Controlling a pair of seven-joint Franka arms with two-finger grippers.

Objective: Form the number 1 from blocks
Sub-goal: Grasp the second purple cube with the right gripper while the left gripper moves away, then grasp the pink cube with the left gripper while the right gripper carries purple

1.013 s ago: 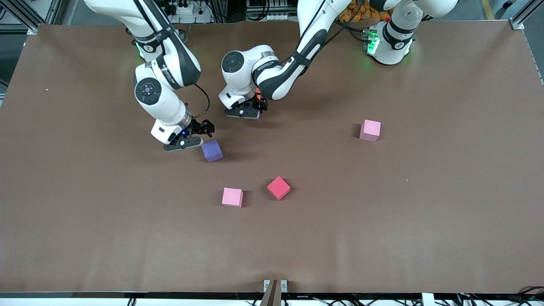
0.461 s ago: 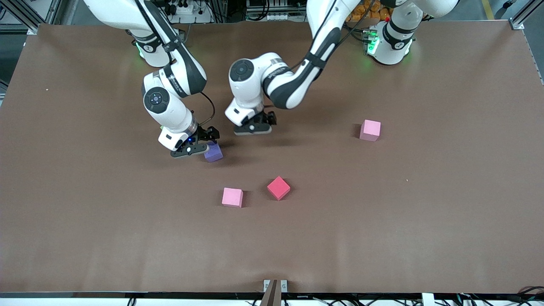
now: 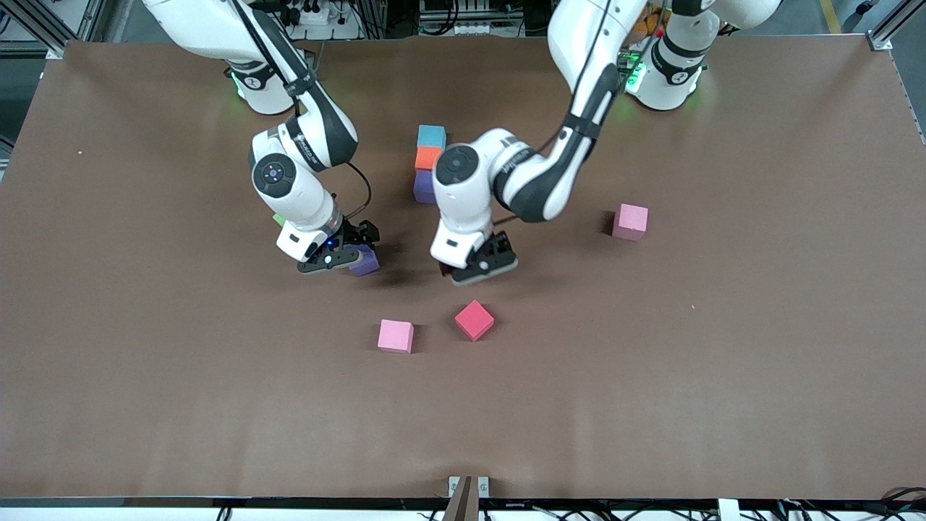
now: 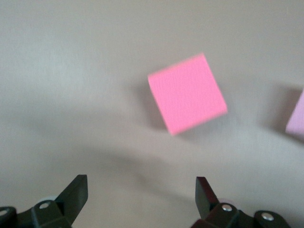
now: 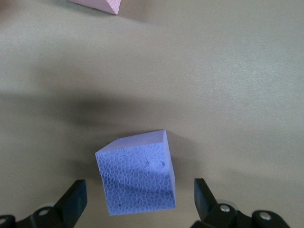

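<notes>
Right wrist view, purple block [image 5: 137, 178] between spread jaws, left jaws spread near red block [image 4: 186, 93].

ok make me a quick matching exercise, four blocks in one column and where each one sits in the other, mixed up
Blocks:
1. cyan block
2. red block
3. purple block
4. orange block

Places:
A. between the open fingers of the right gripper
B. under the left gripper, a little nearer the front camera
C. farthest from the front camera in the line
D. between cyan and another purple

Pairs: 1-C, 2-B, 3-A, 4-D

front: high, facing robots; wrists: close, downward; share pink block [image 3: 474, 320]
</notes>
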